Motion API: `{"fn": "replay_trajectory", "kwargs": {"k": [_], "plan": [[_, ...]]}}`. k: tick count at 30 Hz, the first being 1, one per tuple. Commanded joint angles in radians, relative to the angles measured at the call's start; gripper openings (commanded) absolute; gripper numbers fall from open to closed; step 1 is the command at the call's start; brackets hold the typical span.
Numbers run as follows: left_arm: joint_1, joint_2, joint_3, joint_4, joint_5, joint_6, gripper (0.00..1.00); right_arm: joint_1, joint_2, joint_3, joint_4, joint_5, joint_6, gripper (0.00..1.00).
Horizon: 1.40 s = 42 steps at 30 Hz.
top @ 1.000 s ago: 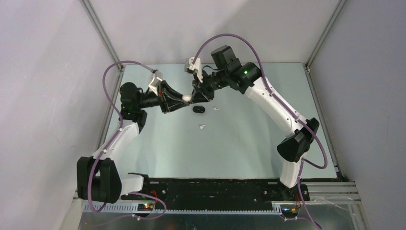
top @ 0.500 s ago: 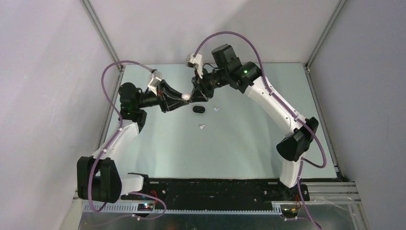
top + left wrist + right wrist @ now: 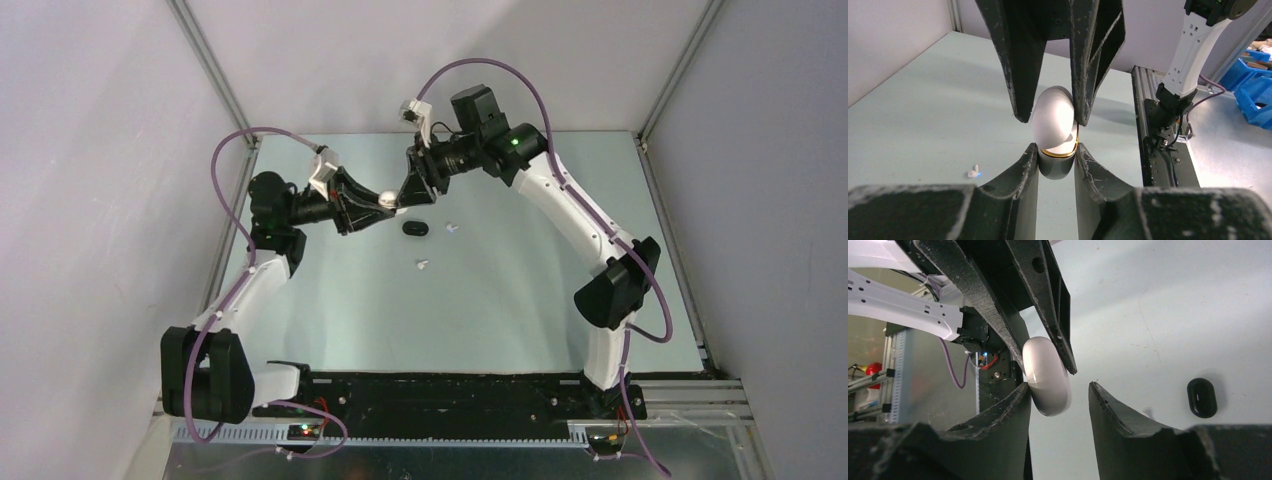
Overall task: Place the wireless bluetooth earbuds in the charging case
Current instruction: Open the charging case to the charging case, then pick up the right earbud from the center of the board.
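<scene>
The charging case [image 3: 386, 198] is white and rounded, and it hangs above the table's far middle. My left gripper [image 3: 382, 202] is shut on it. In the left wrist view a gold band and a grey end show on the case [image 3: 1054, 122] between my left gripper's [image 3: 1057, 161] fingers. My right gripper [image 3: 404, 196] faces it from the right, open. In the right wrist view the case [image 3: 1045, 375] rests against one finger [image 3: 1015, 402] of the right gripper [image 3: 1057, 390], with a gap to the other. Two white earbuds lie on the table, one [image 3: 452, 227] further right than the other [image 3: 422, 265]. An earbud [image 3: 973, 172] also shows in the left wrist view.
A black oval object [image 3: 415, 229] lies on the table just below the two grippers, and it shows at the right in the right wrist view [image 3: 1202, 397]. White enclosure walls with metal rails [image 3: 210, 90] close in the table's left, back and right.
My right gripper's jaws have spread apart and its wrist has shifted slightly toward the table's back. The left gripper has kept its hold on the case in the same place.
</scene>
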Motion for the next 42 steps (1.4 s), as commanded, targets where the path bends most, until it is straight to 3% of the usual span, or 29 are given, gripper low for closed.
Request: {"fn": "replay_trajectory", "kwargs": {"k": [1, 14, 22, 26, 30, 33, 38, 42], "plan": [[-0.007, -0.015, 0.026, 0.004, 0.068, 0.029, 0.0, -0.034, 0.017, 0.034, 0.106, 0.009, 0.064, 0.5], [-0.005, -0.019, 0.031, -0.037, 0.061, 0.059, 0.0, -0.055, 0.023, 0.028, 0.143, -0.013, 0.132, 0.54], [0.0, -0.013, 0.021, -0.094, 0.021, 0.081, 0.0, -0.082, -0.035, 0.024, 0.197, -0.234, 0.201, 0.66], [0.008, 0.0, 0.013, -0.075, -0.002, 0.048, 0.0, -0.097, -0.076, -0.002, 0.172, -0.21, 0.164, 0.68], [0.029, 0.007, -0.01, 0.078, -0.03, -0.099, 0.0, -0.134, -0.107, -0.045, 0.056, -0.034, -0.038, 0.63], [0.042, -0.013, -0.007, 0.096, -0.051, -0.139, 0.0, -0.195, -0.111, -0.068, 0.001, 0.049, -0.16, 0.58], [0.059, -0.043, -0.002, -0.049, -0.103, -0.043, 0.0, -0.243, -0.109, -0.179, -0.014, 0.187, -0.391, 0.43], [0.101, -0.052, 0.025, -0.106, -0.179, -0.076, 0.0, -0.242, -0.071, -0.241, 0.052, 0.293, -0.334, 0.32]]}}
